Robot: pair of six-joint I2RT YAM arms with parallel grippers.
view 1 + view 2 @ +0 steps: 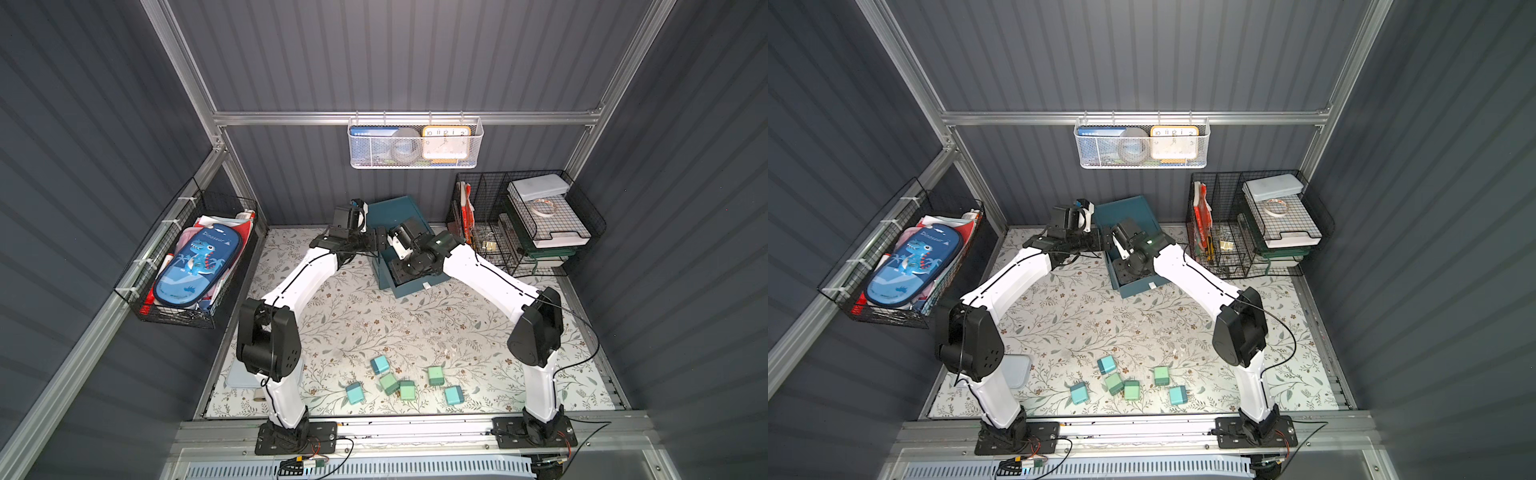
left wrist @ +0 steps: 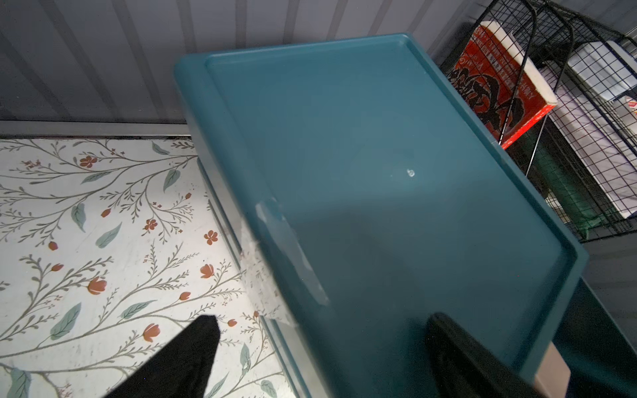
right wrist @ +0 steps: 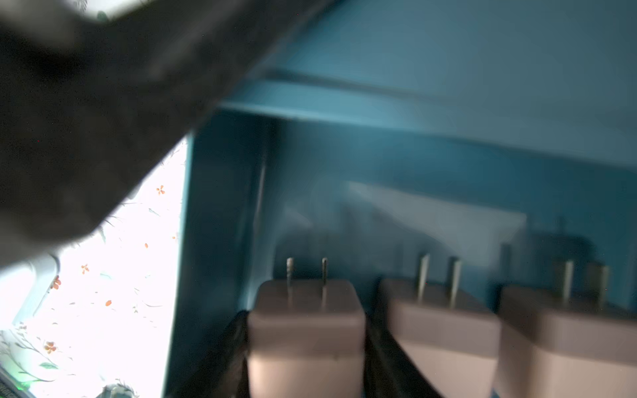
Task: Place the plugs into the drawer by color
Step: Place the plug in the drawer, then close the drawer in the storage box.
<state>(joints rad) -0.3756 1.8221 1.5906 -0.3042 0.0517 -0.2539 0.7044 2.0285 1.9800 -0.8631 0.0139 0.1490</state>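
Observation:
The dark teal drawer cabinet (image 1: 395, 212) (image 1: 1125, 212) (image 2: 396, 155) stands at the back centre with one drawer (image 1: 415, 286) pulled out. Three peach-pink plugs (image 3: 306, 330) (image 3: 441, 327) (image 3: 565, 337) stand in it side by side, prongs up. My right gripper (image 1: 398, 270) (image 3: 306, 344) reaches into that drawer, its fingers opening on both sides of the end plug. My left gripper (image 1: 376, 239) (image 2: 325, 327) hangs open at the cabinet's top edge, holding nothing. Blue plugs (image 1: 379, 365) (image 1: 354, 393) (image 1: 454, 395) and green plugs (image 1: 389, 383) (image 1: 407, 390) (image 1: 435, 375) lie loose near the table's front.
Black wire racks (image 1: 528, 224) with papers and trays stand right of the cabinet. A wire basket (image 1: 195, 262) with a dinosaur pencil case hangs on the left wall. A white mesh basket (image 1: 415, 143) hangs on the back wall. A pale blue lid (image 1: 241, 376) lies under the left arm.

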